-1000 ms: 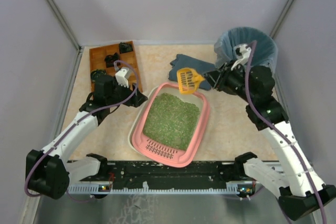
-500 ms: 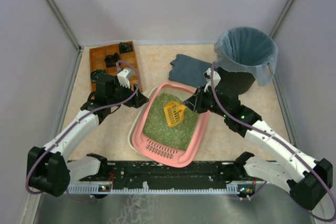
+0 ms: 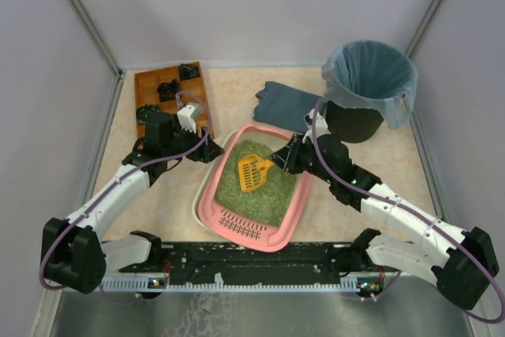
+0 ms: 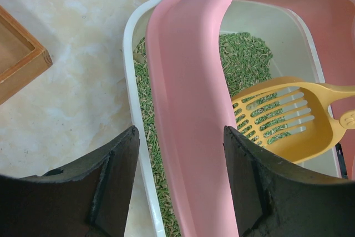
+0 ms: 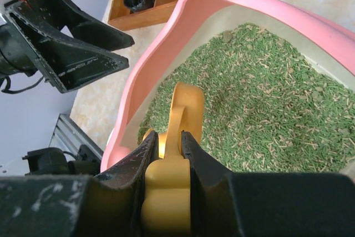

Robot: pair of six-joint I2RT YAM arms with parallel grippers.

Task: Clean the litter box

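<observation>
Litter box (image 3: 207,204): pink tray of green litter at table centre between the arms, slotted grille nearest the bases, with a wooden tray (image 3: 152,84), a dark cloth (image 3: 282,102) and a lined bin (image 3: 369,76) beyond it. Right gripper (image 3: 282,159): jaws clamped on the handle of a yellow scoop (image 3: 251,174), a grip seen plainly only in the right wrist view (image 5: 169,137), blade low over the litter. Left gripper (image 3: 207,151): the left wrist view (image 4: 180,134) shows its jaws apart astride the box's far left rim, though whether they press it cannot be told.
</observation>
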